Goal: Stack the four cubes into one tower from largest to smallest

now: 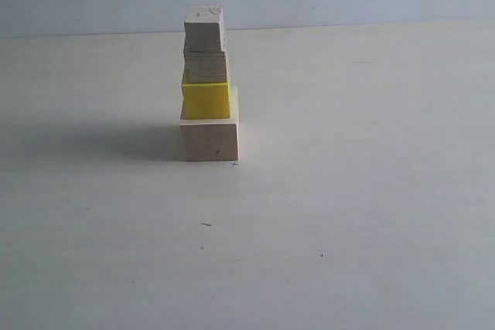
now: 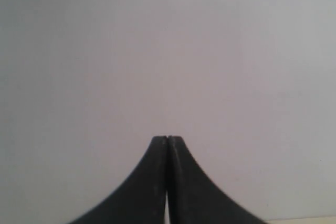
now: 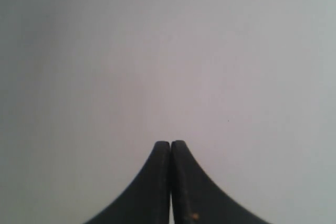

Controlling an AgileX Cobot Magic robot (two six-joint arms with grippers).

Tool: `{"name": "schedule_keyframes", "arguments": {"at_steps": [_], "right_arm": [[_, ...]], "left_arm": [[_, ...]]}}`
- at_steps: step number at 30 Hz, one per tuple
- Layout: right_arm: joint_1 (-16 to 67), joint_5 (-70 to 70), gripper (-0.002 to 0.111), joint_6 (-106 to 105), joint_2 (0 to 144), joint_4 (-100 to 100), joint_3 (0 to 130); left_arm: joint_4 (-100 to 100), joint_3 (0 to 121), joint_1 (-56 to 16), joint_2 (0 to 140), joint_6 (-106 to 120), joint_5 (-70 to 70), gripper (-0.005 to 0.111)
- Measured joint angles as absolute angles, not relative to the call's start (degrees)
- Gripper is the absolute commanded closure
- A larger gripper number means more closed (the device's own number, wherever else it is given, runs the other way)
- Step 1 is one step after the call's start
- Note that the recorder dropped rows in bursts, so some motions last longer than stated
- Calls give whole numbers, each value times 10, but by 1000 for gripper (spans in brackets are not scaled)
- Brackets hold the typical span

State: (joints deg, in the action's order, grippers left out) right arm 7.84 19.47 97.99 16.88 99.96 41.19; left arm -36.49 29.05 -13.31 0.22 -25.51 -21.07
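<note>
The large cube (image 1: 209, 141) stands on the table (image 1: 371, 229) as the base, giving the tower (image 1: 206, 86) its widest footing. On the large cube sits the yellow cube (image 1: 206, 101), nearer its left edge, then the medium cube (image 1: 206, 67) and the small cube (image 1: 204, 28) higher up. The left gripper (image 2: 167, 139) and right gripper (image 3: 170, 143) have their jaws pressed together on nothing, with the large cube out of their views. The stacking looks finished.

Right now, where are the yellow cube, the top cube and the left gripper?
yellow cube (image 1: 206, 101): exterior view, front face.
top wooden cube (image 1: 205, 30): exterior view, front face.
left gripper (image 2: 167, 138): left wrist view, between its shut fingertips.
</note>
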Motion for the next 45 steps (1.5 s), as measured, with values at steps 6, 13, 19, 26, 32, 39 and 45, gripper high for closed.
{"name": "schedule_keyframes", "arguments": {"at_steps": [6, 13, 19, 26, 32, 39, 45], "right_arm": [[78, 195, 108, 1028, 169, 1000, 412], [78, 195, 108, 1032, 169, 1000, 412], [78, 195, 108, 1033, 169, 1000, 412], [78, 195, 108, 1033, 169, 1000, 412], [78, 195, 108, 1033, 169, 1000, 412], [78, 195, 108, 1033, 169, 1000, 412], [78, 195, 108, 1033, 169, 1000, 412]], "left_arm": [[-363, 288, -133, 2, -255, -211, 107], [-363, 288, -133, 2, -255, -211, 107], [-363, 288, -133, 2, -255, -211, 107], [-363, 288, -133, 2, -255, -211, 107], [-353, 288, -126, 2, -255, -211, 107], [-200, 288, -11, 2, -256, -263, 107], [-126, 267, 59, 2, -256, -333, 107]]}}
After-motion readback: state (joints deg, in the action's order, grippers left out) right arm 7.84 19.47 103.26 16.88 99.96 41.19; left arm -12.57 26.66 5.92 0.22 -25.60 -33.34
